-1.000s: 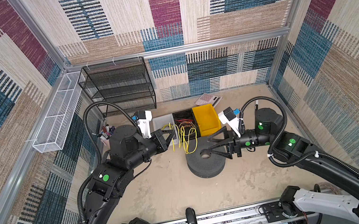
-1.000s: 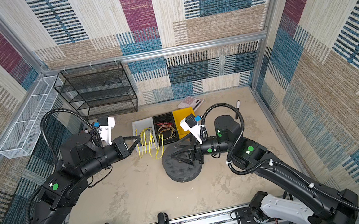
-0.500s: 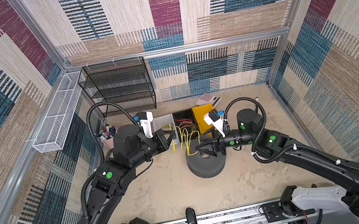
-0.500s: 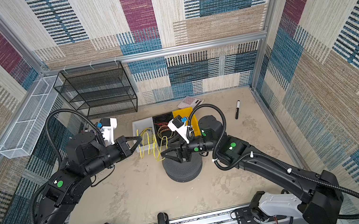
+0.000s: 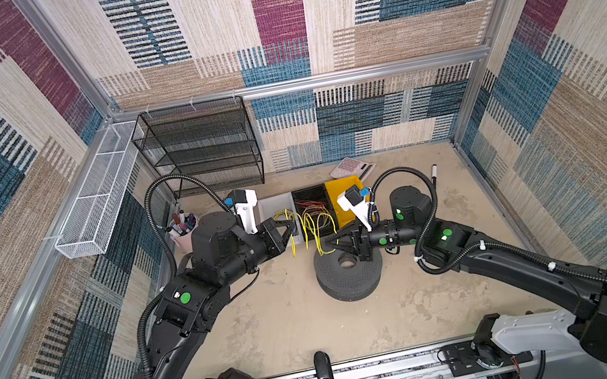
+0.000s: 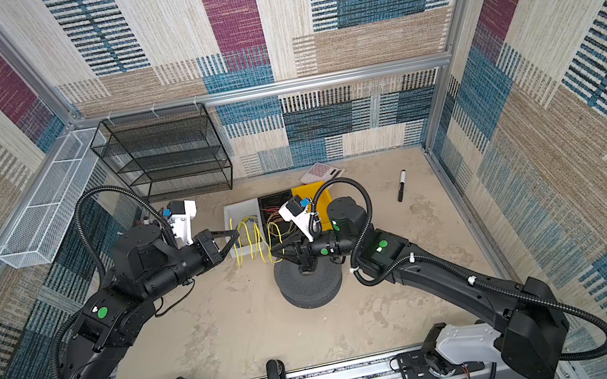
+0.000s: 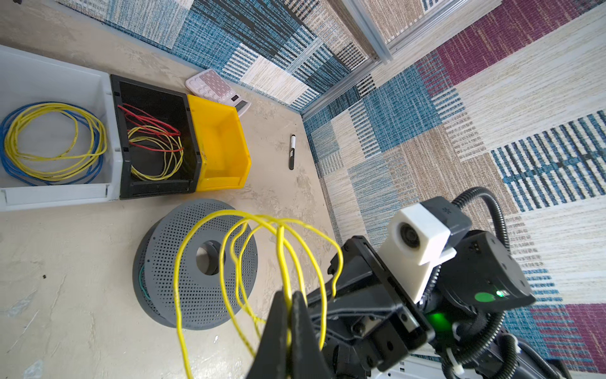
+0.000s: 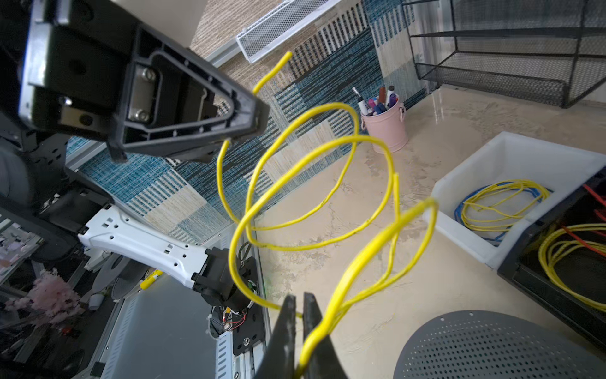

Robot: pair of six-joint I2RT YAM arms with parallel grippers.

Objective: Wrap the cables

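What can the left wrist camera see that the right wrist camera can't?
Only the left wrist view shows the pink calculator, the black marker lying flat, the empty yellow bin and the hole in the middle of the grey perforated spool. Only the right wrist view shows the pink cup of pens, the black mesh shelf and the white mesh basket. Both show the yellow wire looping in the air, the white bin with the yellow-and-blue coil, the black bin and the spool.
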